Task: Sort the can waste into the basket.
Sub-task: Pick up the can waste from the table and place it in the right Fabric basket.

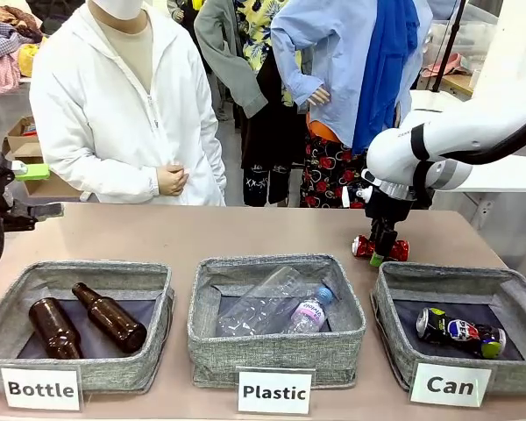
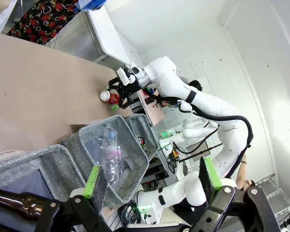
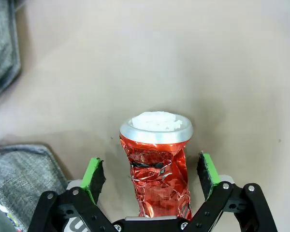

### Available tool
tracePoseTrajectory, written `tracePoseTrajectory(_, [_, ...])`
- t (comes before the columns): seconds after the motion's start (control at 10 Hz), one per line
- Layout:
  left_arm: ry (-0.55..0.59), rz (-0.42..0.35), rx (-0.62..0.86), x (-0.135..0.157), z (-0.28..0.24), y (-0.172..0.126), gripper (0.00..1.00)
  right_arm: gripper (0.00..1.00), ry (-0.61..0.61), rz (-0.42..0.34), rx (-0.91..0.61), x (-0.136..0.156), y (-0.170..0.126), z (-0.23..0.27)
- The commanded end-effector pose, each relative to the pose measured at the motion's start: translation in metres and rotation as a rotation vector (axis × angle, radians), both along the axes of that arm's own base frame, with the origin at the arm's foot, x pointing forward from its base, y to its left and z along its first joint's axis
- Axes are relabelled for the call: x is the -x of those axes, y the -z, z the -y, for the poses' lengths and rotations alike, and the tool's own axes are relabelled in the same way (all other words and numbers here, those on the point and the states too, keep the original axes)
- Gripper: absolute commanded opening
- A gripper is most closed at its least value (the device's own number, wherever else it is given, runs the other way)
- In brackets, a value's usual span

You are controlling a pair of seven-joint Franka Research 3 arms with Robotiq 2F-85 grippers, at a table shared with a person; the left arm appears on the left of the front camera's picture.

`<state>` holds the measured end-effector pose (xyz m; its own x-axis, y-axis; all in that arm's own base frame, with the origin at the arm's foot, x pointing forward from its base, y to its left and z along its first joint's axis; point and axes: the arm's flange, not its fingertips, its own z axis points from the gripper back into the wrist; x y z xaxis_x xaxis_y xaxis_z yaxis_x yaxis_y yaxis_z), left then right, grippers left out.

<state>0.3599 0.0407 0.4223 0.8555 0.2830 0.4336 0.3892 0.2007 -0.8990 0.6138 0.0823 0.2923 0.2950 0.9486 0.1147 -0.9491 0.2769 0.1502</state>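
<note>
Crushed shiny red can (image 3: 157, 169) lies on the desk just behind the grey woven "Can" basket (image 1: 394, 309), long axis along the right gripper (image 3: 152, 173), whose released fingers straddle it untouched.

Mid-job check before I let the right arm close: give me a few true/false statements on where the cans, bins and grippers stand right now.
1. The Pepsi can already lies in the Can basket. True.
2. The right gripper is shut on the crushed red can. False: its green pads stand open on either side, with gaps showing.
3. The crushed red can lies on the table behind the Can basket. True.
4. The Plastic bin holds brown glass bottles. False: it holds clear plastic bottles; the brown ones are in the Bottle bin.
5. The left gripper grips a bottle. False: it is open and holds nothing.
</note>
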Motion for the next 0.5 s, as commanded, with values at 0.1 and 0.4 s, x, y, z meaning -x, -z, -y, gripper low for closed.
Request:
tracePoseTrajectory(0.1, [-0.007, -0.006, 0.008, 0.0035, 0.0003, -0.003, 1.0, 0.65, -0.007, -0.002, 0.036, -0.0066, -0.0067, 0.0003])
tracePoseTrajectory(0.4, [-0.007, -0.006, 0.008, 0.0035, 0.0003, -0.003, 1.0, 0.0, -0.015, -0.01, 0.051, -0.0053, -0.008, 0.003])
